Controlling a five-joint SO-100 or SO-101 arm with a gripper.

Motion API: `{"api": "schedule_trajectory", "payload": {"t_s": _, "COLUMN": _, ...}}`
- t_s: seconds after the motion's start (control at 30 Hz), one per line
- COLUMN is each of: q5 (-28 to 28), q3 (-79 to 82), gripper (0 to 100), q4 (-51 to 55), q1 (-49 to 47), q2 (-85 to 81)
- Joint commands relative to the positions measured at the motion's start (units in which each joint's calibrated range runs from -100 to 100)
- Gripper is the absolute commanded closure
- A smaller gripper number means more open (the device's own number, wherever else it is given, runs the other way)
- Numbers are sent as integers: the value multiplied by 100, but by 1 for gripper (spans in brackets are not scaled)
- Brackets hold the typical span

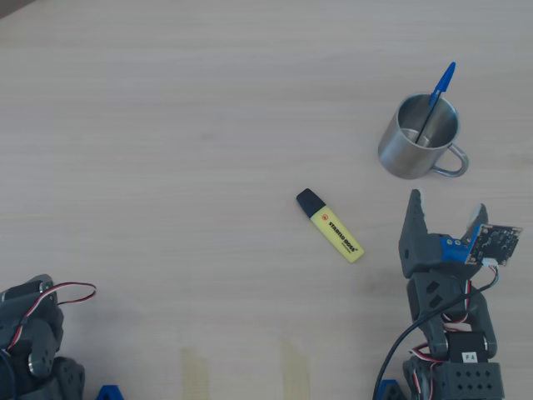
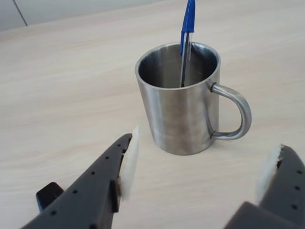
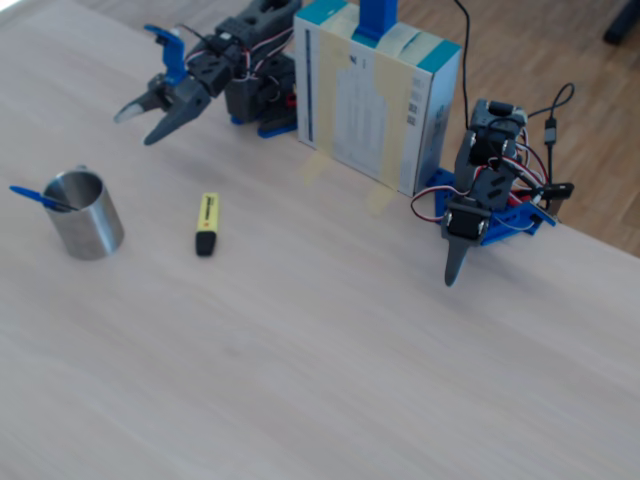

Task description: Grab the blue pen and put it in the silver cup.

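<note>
The pen (image 2: 187,28) is seen standing in the cup (image 2: 181,119), cap up. The fingers (image 2: 198,176) are held apart, empty. The cup could be toppled if clipped.

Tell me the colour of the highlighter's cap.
Black, on the yellow highlighter; clearest in the overhead view.

One blue pen (image 1: 435,102) is standing in one silver cup (image 1: 415,146). One yellow highlighter (image 1: 331,226) is lying on the table (image 1: 166,167). Two robot arms are showing in the fixed view, one (image 3: 215,70) at the back left and another (image 3: 480,195) at the right. One box (image 3: 372,95) is standing between them.
</note>
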Motion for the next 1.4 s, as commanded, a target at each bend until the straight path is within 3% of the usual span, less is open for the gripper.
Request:
{"api": "schedule_trajectory", "payload": {"t_s": 0.0, "q5": 34, "q3": 54, "gripper": 61, "q4": 475, "q1": 36, "q2": -188}}
{"api": "schedule_trajectory", "payload": {"t_s": 0.8, "q5": 34, "q3": 36, "gripper": 61, "q4": 3529, "q1": -68, "q2": -1451}}
{"api": "schedule_trajectory", "payload": {"t_s": 1.37, "q5": 29, "q3": 36, "gripper": 61, "q4": 4988, "q1": -103, "q2": -1493}}
